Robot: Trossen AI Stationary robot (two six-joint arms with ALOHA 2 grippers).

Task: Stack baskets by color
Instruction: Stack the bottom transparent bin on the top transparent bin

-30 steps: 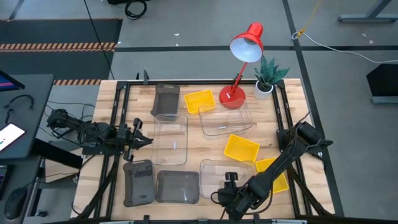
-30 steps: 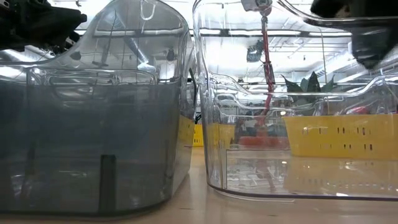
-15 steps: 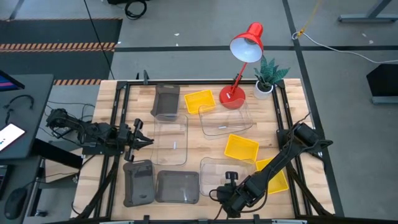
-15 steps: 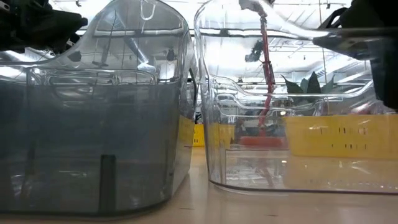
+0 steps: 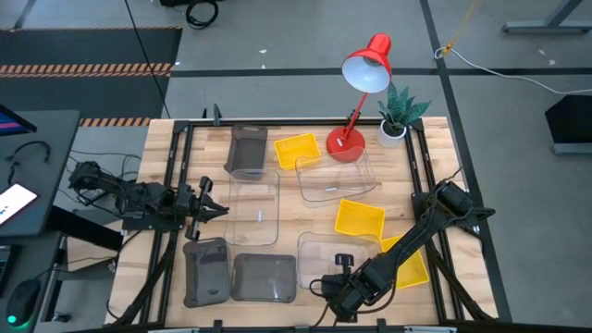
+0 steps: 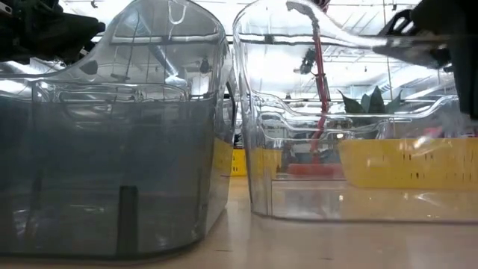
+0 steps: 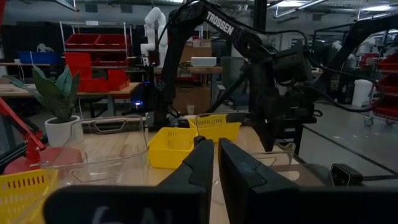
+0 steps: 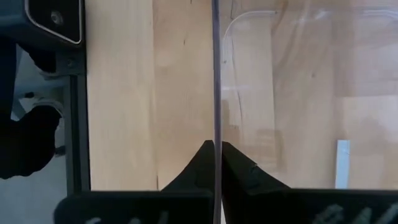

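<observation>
Now that the right gripper (image 8: 214, 163) has snapped shut, the clear basket (image 5: 326, 252) is pinched by its rim. It can be lifted next onto another clear one. The left gripper (image 5: 215, 210) is kept pressed together, waiting.

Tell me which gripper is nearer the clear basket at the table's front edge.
Right. The right gripper is shut on that clear basket's front wall; the left gripper waits apart, near the table's left side.
</observation>
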